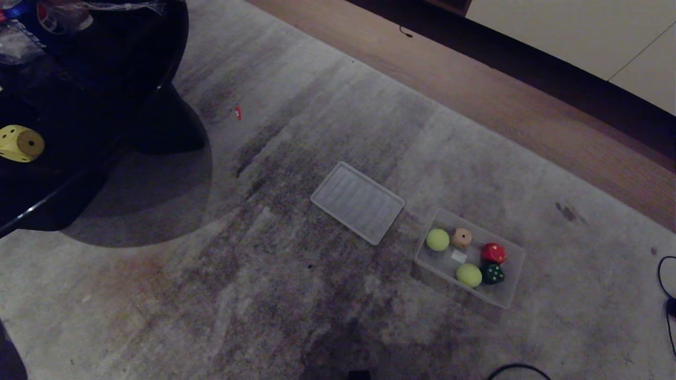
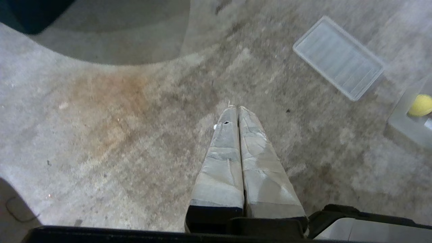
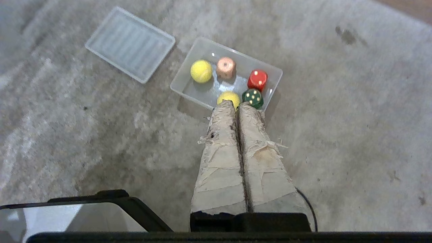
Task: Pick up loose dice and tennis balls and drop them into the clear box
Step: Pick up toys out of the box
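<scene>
While both arms hang idle above the carpet [image 1: 296,295], neither one shows in the head view; each appears only in its own wrist view. Left gripper [image 2: 235,108]: taped fingers pressed together, nothing between them, hovering over bare carpet near a brownish stain [image 2: 111,101]. Right gripper [image 3: 237,103]: fingers likewise together and empty, tips lined up in its wrist view with the near edge of the clear box [image 1: 511,295], apparently well above it, though height is hard to judge. Clear box sits on the carpet at right of centre in the head view and holds five items: two tennis balls, one [image 1: 438,239] at the end nearest the lid and the other [image 1: 469,275] along the near wall; a beige die [image 1: 461,237] just beside the first ball; a red die [image 1: 494,253] and a green die [image 1: 493,273] touching each other at the far end, green die just beside the second ball. A small white patch [image 1: 459,256] shows on the box floor between them, probably a label. Ribbed clear lid [image 1: 357,202] lies flat on the carpet just beside the box, apart from it. Yellow die [image 1: 20,143] with dark pips is well apart from the box, at far left on a dark glossy table [image 1: 121,63], which also carries a blue-labelled packet [image 1: 31,21] at its far end. Wood floor strip [image 1: 528,111] runs beyond the carpet, black cables [image 1: 666,301] at the right edge.
</scene>
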Controlling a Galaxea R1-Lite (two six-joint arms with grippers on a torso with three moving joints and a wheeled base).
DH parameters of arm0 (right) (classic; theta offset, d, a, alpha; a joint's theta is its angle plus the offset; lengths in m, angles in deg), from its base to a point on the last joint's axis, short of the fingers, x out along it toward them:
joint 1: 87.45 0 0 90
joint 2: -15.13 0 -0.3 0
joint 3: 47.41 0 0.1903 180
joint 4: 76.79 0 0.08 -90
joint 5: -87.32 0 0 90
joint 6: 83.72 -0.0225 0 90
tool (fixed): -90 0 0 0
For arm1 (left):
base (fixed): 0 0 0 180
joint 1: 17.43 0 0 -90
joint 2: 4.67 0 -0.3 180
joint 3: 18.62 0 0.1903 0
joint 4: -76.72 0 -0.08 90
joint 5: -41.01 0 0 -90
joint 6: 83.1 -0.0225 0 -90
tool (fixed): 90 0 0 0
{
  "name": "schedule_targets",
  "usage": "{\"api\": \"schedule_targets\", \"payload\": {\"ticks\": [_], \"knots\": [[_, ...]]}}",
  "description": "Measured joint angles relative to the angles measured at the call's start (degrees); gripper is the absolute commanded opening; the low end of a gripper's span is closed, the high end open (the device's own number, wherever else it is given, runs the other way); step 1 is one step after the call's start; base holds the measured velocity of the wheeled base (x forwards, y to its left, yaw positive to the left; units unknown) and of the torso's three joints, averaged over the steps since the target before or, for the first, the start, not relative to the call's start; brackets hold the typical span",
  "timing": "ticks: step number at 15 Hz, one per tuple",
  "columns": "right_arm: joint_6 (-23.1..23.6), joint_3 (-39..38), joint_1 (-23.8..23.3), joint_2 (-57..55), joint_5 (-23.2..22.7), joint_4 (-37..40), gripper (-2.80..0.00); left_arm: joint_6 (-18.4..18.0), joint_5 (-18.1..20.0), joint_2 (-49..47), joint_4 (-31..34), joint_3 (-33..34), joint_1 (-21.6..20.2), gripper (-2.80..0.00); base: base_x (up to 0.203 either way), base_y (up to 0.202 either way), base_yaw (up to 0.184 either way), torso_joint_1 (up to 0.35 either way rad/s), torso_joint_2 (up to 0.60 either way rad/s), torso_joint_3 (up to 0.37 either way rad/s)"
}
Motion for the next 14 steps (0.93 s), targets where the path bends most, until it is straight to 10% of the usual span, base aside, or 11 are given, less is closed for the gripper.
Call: {"api": "schedule_targets", "payload": {"ticks": [14], "knots": [[0.0,0.0,0.0,0.0,0.0,0.0,-2.8,0.4,-0.1,0.0,-0.1,0.0,0.0,-2.8,0.0,0.0,0.0,0.002,0.0,0.203]]}}
